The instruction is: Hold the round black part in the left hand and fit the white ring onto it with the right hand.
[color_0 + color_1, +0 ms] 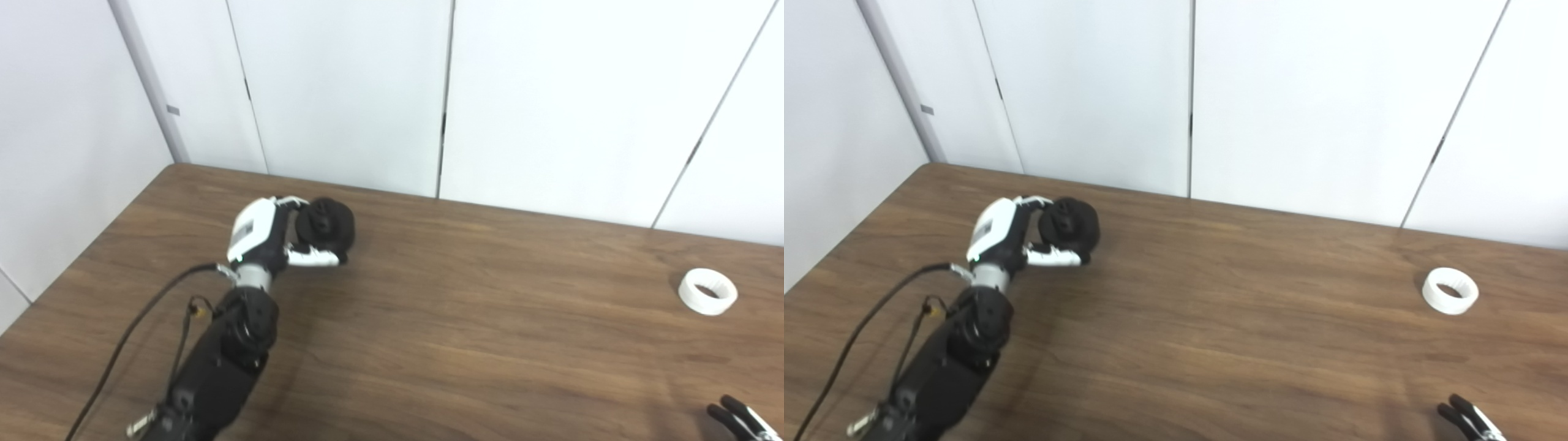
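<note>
The round black part point(326, 225) was clamped between the left hand point(269, 236) fingers point(293, 202) and thumb. The white ring point(708, 291) lay on the worktop point(465, 318), well apart from the right hand point(742, 419), whose fingertips alone were visible; their state could not be determined.

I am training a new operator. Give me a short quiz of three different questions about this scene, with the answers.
1. True or false: the white ring is already fitted on the round black part.
2. Which hand is closed around the black part? A) left hand B) right hand
3. Fill in: the ring lies on the ____, toward the right side.

Key: 1. False; it lies apart, untouched. 2. A; only the right hand's fingertips show at the bottom edge. 3. table.
</note>
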`<state>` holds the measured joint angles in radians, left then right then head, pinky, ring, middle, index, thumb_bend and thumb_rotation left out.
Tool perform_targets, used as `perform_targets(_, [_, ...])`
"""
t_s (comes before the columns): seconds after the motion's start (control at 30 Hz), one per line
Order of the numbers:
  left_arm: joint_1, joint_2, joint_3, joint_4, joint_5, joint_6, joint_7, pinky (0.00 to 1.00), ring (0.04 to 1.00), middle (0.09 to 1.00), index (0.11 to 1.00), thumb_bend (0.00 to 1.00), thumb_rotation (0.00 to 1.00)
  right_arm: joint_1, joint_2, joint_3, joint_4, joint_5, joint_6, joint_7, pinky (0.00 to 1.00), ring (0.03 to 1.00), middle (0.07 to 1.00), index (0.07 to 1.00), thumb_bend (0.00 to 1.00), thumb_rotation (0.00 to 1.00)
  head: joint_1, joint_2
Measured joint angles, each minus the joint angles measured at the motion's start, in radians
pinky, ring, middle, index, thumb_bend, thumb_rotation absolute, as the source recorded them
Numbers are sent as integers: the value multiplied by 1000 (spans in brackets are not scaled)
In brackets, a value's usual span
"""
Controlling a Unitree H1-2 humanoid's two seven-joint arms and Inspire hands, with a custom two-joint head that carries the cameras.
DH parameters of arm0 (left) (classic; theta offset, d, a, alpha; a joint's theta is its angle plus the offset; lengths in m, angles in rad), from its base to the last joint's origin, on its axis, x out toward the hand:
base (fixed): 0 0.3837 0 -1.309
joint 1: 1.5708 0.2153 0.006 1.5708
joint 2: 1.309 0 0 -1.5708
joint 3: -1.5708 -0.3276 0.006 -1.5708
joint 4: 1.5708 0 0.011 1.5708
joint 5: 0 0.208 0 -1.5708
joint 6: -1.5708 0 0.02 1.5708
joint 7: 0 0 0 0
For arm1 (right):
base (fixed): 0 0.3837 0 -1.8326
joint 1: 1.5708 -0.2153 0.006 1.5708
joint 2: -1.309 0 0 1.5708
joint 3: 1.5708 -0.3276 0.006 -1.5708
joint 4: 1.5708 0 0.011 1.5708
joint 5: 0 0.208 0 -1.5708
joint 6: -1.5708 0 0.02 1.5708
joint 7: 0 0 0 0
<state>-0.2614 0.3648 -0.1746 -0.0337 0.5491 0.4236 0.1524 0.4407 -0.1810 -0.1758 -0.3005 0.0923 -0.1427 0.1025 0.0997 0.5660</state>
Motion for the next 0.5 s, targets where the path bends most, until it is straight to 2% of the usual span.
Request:
perform_targets(0.03, [14,-6,-7,-36,10,4,-14,1000,962,830,486,521,52,1,1,5,-10,6,15,1,1000,909,825,836,503,1000,0,0])
perform_targets(0.2, [90,-36,-57,-195,67,35,-110,1000,960,834,486,521,59,1,10,17,-76,14,94,-2,1000,889,813,810,531,1000,-55,49])
perform_targets(0.37, [172,-96,-68,-301,87,46,-189,1000,975,847,486,520,59,2,32,22,-124,-4,155,-8,1000,888,815,807,562,1000,-83,78])
perform_targets(0.5, [226,-128,-117,-338,119,43,-232,1000,949,838,485,520,61,6,43,26,-151,-20,177,-13,1000,882,812,809,544,999,-116,112])
